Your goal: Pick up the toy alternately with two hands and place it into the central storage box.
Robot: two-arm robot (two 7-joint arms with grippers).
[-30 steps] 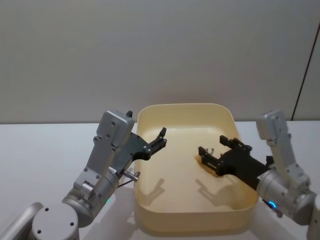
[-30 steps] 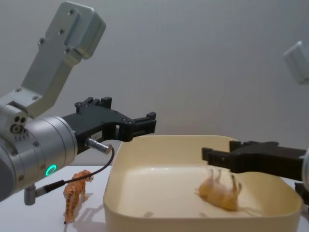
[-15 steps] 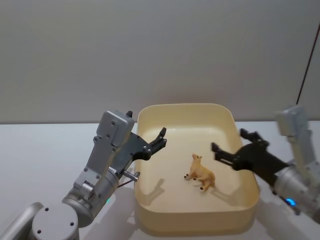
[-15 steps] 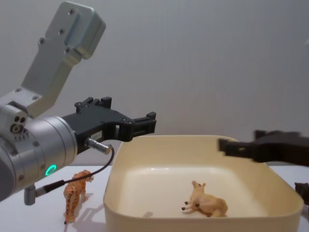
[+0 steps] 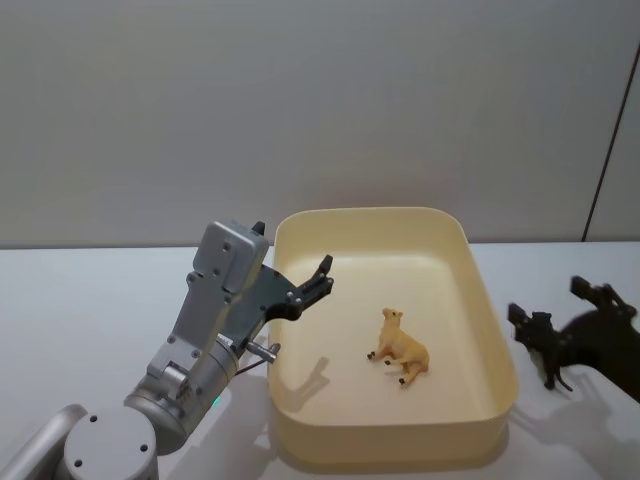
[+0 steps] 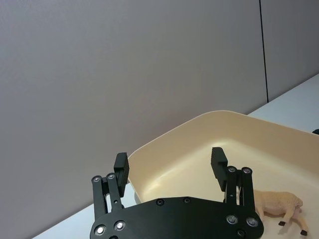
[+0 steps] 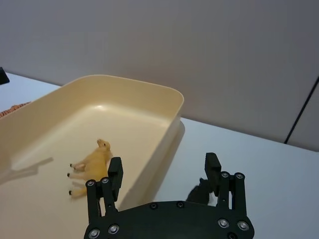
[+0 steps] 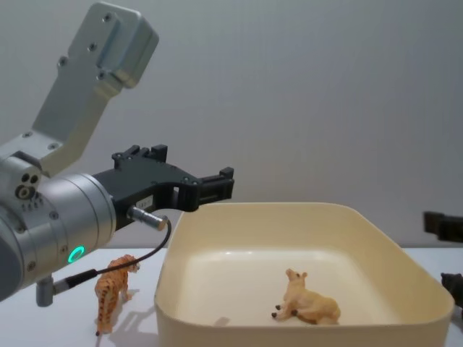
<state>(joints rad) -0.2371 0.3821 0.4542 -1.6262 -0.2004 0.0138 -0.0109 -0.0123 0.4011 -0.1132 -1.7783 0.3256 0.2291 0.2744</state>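
Note:
A tan toy animal [image 5: 403, 347] lies on its side on the floor of the cream-yellow storage box [image 5: 300, 235], right of the middle; the chest view shows this toy [image 8: 307, 303] too. My left gripper [image 5: 322, 275] hangs open and empty over the box's left rim, and its wrist view shows the fingers [image 6: 121, 167] spread wide. Outside the box's right wall, my right gripper [image 5: 550, 302] stands open and empty above the table. Its wrist view shows the gripper [image 7: 164, 172] with the tan toy [image 7: 92, 162] off to one side in the box.
An orange striped tiger toy [image 8: 116, 289] stands on the table left of the box, under my left arm. A small dark toy animal [image 7: 199, 191] sits on the white table right of the box, below my right gripper. A grey wall lies behind.
My right gripper let the tan toy drop into the box, then drew back to the right, out past the box's wall. The toy came to rest. My left arm stayed still.

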